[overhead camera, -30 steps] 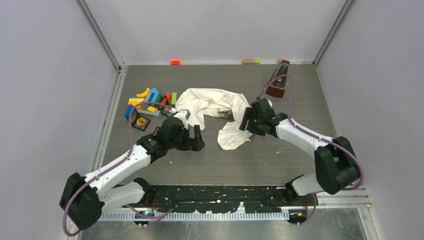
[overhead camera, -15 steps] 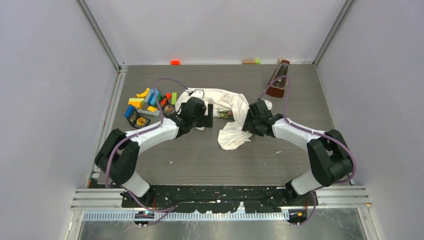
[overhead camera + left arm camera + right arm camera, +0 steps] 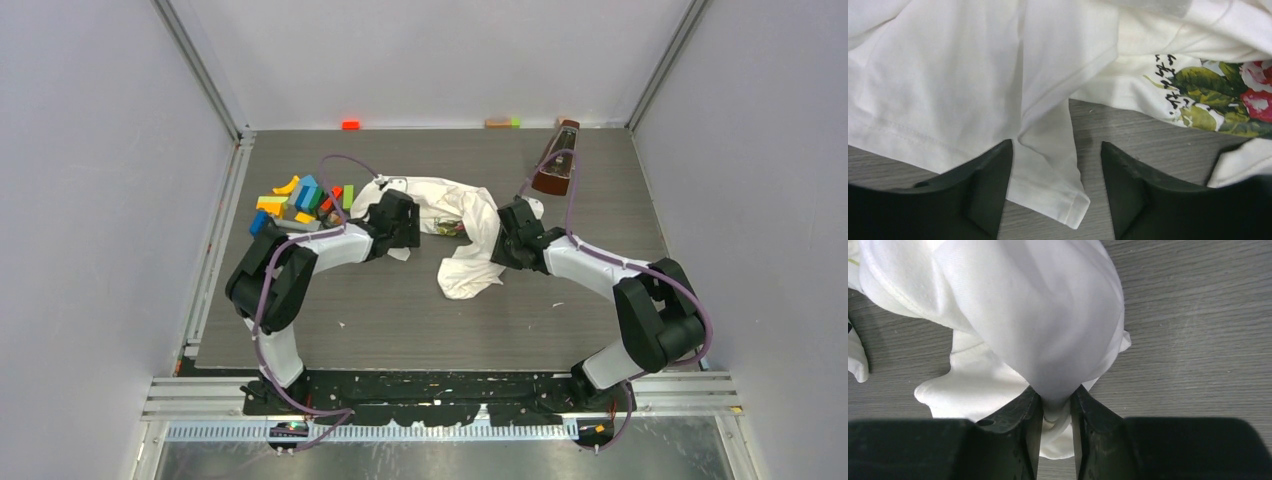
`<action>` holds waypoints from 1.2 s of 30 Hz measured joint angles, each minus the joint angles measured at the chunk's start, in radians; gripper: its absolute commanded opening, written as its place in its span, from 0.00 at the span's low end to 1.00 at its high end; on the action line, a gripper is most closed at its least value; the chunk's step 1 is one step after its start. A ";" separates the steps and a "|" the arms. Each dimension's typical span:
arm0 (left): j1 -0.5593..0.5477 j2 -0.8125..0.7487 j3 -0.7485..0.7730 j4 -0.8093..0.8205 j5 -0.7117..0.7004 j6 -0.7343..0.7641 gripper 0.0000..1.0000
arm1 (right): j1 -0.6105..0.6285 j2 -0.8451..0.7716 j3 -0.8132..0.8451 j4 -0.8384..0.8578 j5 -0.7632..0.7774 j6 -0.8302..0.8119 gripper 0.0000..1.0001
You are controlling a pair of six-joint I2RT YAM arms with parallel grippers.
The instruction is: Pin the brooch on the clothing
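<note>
Now: right claw pinches the T-shirt, left claw open at its hem

The T-shirt (image 3: 440, 215) lies crumpled on the grey tabletop (image 3: 400, 310), toward the far half and about midway between the two arms. It runs from a broad bunched part at the left to a narrower tail that drops toward the near side.

The right claw (image 3: 1055, 400) is clamped on a fold of the white cloth. In the right wrist view the fabric narrows into the slim gap between the two fingers and billows out above them. From the top view this claw sits at the shirt's right edge, touching it.

The left claw (image 3: 1055, 150) is spread wide and grips nothing. In the left wrist view a hemmed corner of the shirt lies flat on the tabletop between the two fingers (image 3: 983, 190), reaching partway into the gap. The rose print (image 3: 1233, 95) and the dark lettering (image 3: 1168, 80) show further off, to the right of that corner. From above, this claw is at the shirt's left side, over the cloth's edge.

Left of the shirt lies a scatter of coloured blocks (image 3: 300, 195). A brown metronome (image 3: 556, 160) stands near the far right corner, apart from the cloth.
</note>
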 measured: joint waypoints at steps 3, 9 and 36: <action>0.009 0.031 0.014 0.010 -0.003 0.003 0.34 | 0.000 0.000 0.007 -0.002 0.013 -0.015 0.05; 0.018 0.050 0.038 0.022 -0.027 0.056 0.00 | 0.000 -0.007 0.032 -0.046 0.060 -0.036 0.00; 0.019 -0.967 0.087 -0.499 0.164 0.187 0.00 | -0.074 -0.508 0.358 -0.341 0.553 -0.232 0.64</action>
